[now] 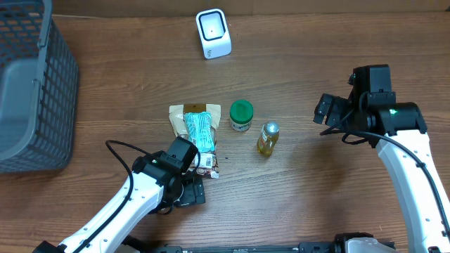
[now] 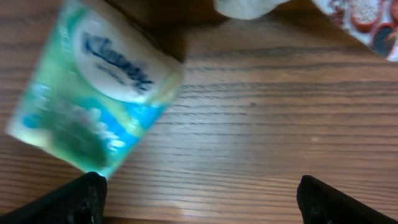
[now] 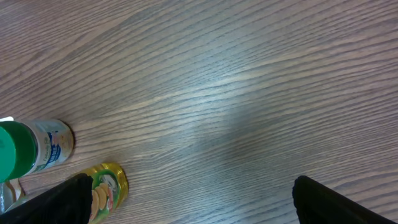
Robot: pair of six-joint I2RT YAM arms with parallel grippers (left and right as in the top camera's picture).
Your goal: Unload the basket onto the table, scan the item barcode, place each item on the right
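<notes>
A white barcode scanner (image 1: 213,33) stands at the back of the table. Mid-table lie a teal Kleenex tissue pack (image 1: 199,130) beside a brown packet (image 1: 188,110), a green-lidded jar (image 1: 241,116) and a yellow bottle (image 1: 267,138). My left gripper (image 1: 190,190) sits low just in front of the tissue pack (image 2: 93,87), open, with only bare wood between its fingers (image 2: 84,196). My right gripper (image 1: 328,110) hovers open to the right of the bottle (image 3: 106,190) and jar (image 3: 31,149), holding nothing. A barcode shows on a white label by my left gripper.
A grey mesh basket (image 1: 31,91) fills the far left. A small snack packet (image 1: 208,164) lies beside my left wrist, and its corner (image 2: 367,28) shows at the top right of the left wrist view. A black cable (image 1: 119,151) loops off the left arm.
</notes>
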